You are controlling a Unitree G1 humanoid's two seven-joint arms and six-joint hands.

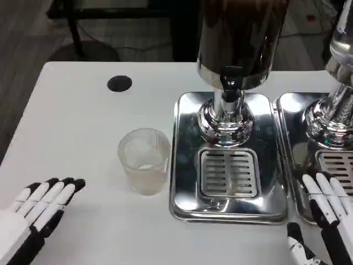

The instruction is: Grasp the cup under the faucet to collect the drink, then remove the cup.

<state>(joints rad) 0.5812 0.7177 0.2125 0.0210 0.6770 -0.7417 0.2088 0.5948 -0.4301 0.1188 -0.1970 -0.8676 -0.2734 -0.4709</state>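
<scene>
White tabletop (83, 127) carries a clear ribbed plastic cup (144, 160) mid-table, beside a chrome dispenser tray (185, 165); left hand (38, 212) and right hand (325, 215) hover spread, empty, at the near edge.

Even, fairly bright overhead light falls on the white matte table (83, 127), which reads pale and nearly shadowless; only a faint soft shadow sits under the clear ribbed plastic cup (144, 160). The polished chrome drip tray (185, 165) and the shiny chrome dispenser column (226, 118) throw sharp white glare and dark mirrored patches. The whole picture is slightly soft and low in resolution. The dark floor at the top edge is dim and blurred.
</scene>
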